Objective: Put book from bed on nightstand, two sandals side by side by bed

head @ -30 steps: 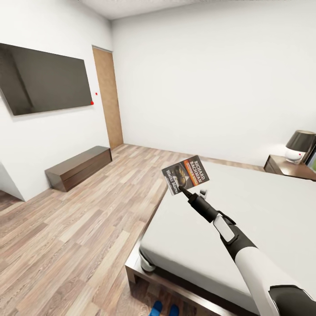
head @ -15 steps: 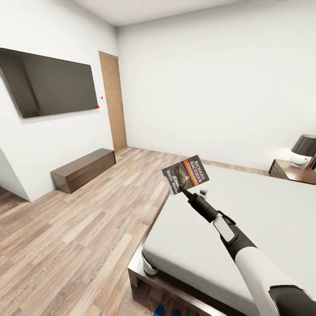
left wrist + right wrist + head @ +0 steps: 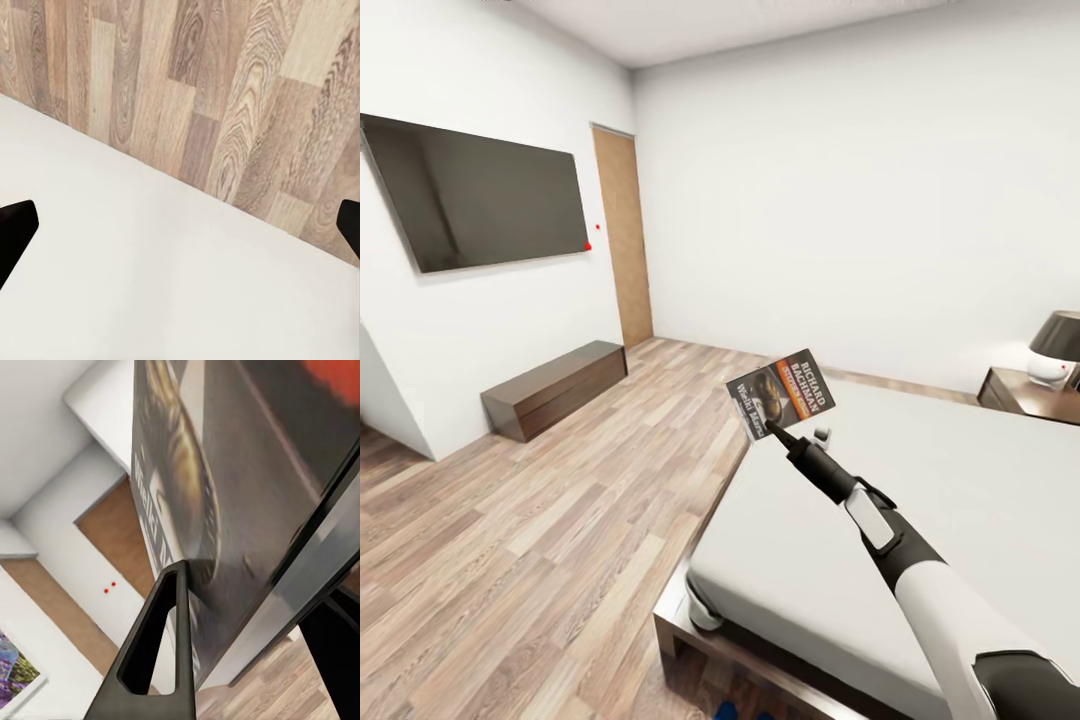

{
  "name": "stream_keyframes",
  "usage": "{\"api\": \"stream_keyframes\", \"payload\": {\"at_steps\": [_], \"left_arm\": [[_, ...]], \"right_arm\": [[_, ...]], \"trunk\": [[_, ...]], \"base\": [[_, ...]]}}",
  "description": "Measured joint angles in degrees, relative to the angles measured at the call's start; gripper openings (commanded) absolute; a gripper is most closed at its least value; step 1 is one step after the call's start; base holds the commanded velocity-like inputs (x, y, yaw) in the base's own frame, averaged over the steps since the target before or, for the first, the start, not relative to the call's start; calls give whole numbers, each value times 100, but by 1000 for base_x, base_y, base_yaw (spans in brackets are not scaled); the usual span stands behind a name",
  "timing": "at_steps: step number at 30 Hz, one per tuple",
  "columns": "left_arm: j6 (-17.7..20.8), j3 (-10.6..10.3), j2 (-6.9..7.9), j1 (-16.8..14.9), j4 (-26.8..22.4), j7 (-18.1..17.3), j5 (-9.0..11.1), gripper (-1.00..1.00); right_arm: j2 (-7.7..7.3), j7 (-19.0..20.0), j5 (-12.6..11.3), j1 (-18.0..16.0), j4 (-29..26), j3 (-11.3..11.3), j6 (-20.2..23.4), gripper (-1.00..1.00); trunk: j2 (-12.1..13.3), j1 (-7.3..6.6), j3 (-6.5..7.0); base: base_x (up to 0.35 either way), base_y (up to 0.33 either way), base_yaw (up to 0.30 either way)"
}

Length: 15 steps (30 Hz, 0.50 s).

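A: Head view?
B: Right gripper (image 3: 772, 430) was clamped on the book (image 3: 781, 394), holding it in the air over the bed (image 3: 920, 500) corner. Nightstand (image 3: 1032, 393) at 3 o'clock with a lamp (image 3: 1057, 347). Wall cabinet (image 3: 555, 388), TV (image 3: 485, 192) and door (image 3: 623, 235) at 10 o'clock.
A: Left wrist?
B: Left gripper (image 3: 180, 232) spread wide, nothing held; white surface and plank floor (image 3: 225, 90) below.
A: Right wrist?
B: Book cover (image 3: 225, 495) close up, pinched between the fingers (image 3: 154, 652).
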Motion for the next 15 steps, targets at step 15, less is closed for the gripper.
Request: {"api": "stream_keyframes", "payload": {"at_steps": [15], "left_arm": [[0, 0, 0, 2, -2, 1, 0, 100]], "right_arm": [[2, -396, 2, 29, -553, 268, 52, -100]], "trunk": [[1, 0, 3]], "base": [[0, 0, 252]]}}
